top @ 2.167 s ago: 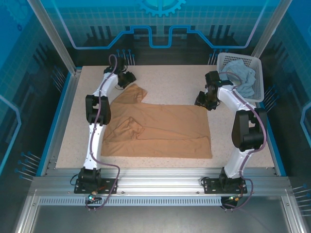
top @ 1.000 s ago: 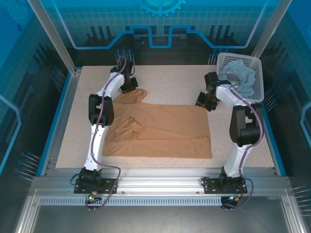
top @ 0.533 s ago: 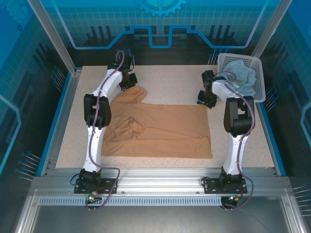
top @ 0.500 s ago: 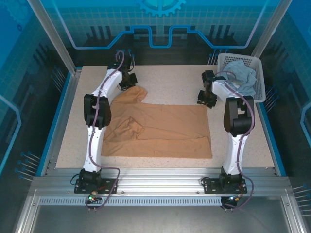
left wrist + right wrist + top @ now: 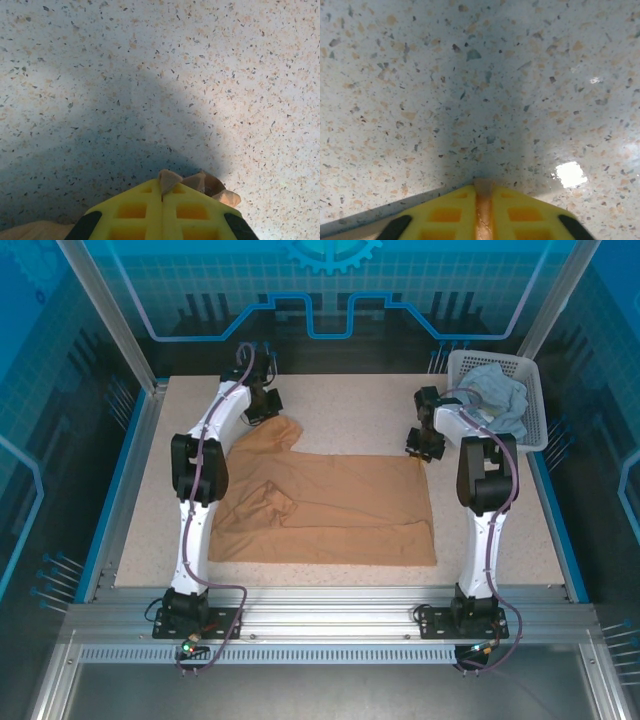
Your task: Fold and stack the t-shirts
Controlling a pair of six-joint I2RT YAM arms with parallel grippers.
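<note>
My left arm (image 5: 192, 530) runs up the left side of the surface (image 5: 350, 410) from its base at the near edge, bends at a dark elbow beside the shirt, and reaches on to the far left. There the left end effector (image 5: 262, 407) sits at the tip of the tan t-shirt (image 5: 330, 505) sleeve. From the left wrist camera, the left end effector (image 5: 162, 186) has its yellow fingers (image 5: 134, 210) together, clamped on a small peak of tan cloth that pokes out past their tips. My right arm (image 5: 480, 540) stands steeper, with its elbow high and its forearm folded back down. The right end effector (image 5: 424, 446) is at the shirt's far right corner. On the right wrist camera, that end effector (image 5: 483, 186) is likewise pressed shut, with a thin strip of tan cloth between its fingers. The shirt lies spread across the middle of the surface, its near hem close to the near edge and a rumpled fold on its left half. Bare speckled surface lies open beyond the shirt and between the two wrists. On the right the room is tighter, since the white basket (image 5: 537, 415) in the far right corner sits just beside that wrist. The pale blue t-shirt (image 5: 497, 390) is bunched inside it, partly hidden by the lattice walls. Both wrist cameras look low at the surface and cut off nearly all of the shirt.
</note>
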